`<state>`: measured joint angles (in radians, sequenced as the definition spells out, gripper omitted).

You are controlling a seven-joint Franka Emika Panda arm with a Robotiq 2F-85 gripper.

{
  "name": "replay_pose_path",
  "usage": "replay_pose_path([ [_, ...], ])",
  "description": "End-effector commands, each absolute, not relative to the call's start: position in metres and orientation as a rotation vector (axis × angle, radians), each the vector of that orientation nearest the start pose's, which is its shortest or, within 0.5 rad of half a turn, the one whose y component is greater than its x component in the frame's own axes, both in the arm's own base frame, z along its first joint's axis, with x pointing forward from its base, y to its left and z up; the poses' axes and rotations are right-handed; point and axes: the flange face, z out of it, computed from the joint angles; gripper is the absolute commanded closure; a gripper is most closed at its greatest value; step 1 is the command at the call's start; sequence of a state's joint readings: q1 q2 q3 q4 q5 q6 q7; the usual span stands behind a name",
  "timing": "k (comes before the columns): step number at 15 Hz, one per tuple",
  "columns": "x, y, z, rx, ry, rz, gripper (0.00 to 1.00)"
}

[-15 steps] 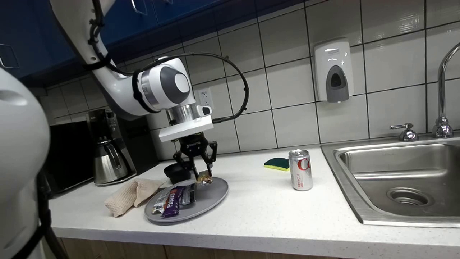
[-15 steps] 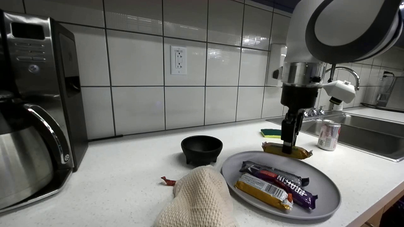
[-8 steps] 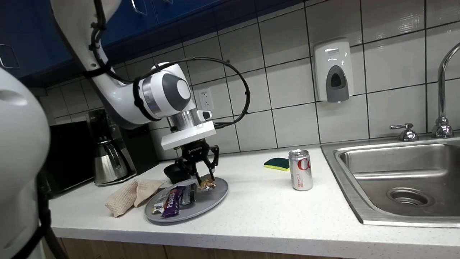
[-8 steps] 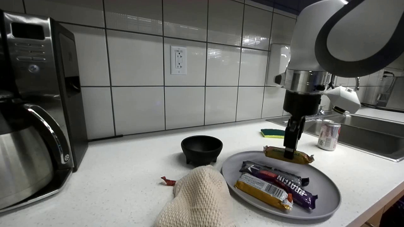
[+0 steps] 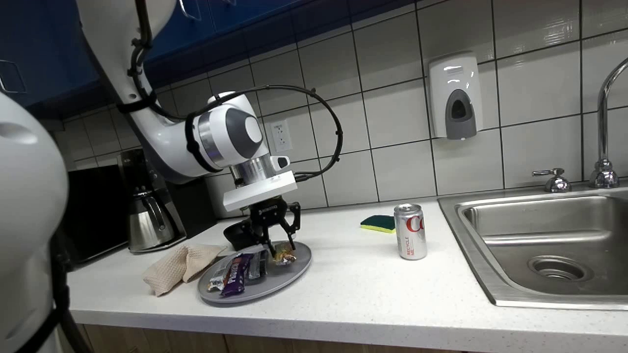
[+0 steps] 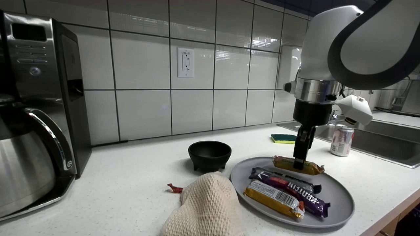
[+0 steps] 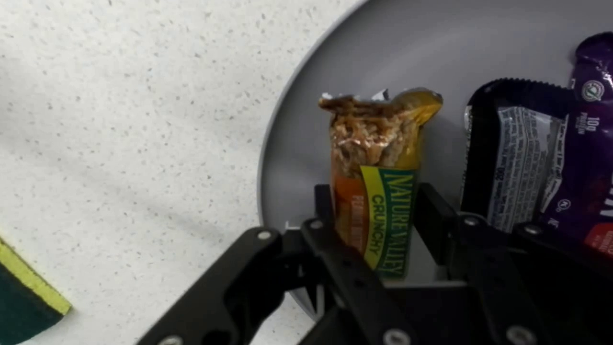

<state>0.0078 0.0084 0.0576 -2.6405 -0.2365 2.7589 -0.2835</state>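
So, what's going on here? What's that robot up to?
A robot arm is handling a Nature Valley bar, with its fingers on either side of it. The pictures don't settle whether they're squeezing it. The bar is on or just above a grey plate, where three other wrapped bars lie together. A black bowl and a beige cloth are close by.

I see a pale, dark-seamed tiled wall (image 5: 402, 169) in both exterior views, light glinting off it; it bears an outlet (image 6: 186, 62) and a dispenser (image 5: 456, 73); blue cabinets (image 5: 240, 12) hang above; below runs a speckled white counter (image 5: 348, 279), a steel sink (image 5: 544, 218) set into it, wood (image 5: 171, 340) under its edge.
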Motion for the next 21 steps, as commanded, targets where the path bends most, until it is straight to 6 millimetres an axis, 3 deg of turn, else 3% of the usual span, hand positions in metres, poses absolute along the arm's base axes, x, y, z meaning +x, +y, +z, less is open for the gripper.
replay_pose_path([
  [1,0.439,0.042,0.263,-3.131,-0.914,-0.190,0.20],
  [4,0.439,0.046,0.275,-3.130,-0.937,-0.207,0.01],
  [11,0.428,0.039,0.311,-3.196,-0.744,-0.265,0.00],
  [16,0.411,0.038,0.337,-3.212,-0.542,-0.319,0.00],
  [21,0.388,0.041,0.351,-3.183,-0.405,-0.359,0.00],
])
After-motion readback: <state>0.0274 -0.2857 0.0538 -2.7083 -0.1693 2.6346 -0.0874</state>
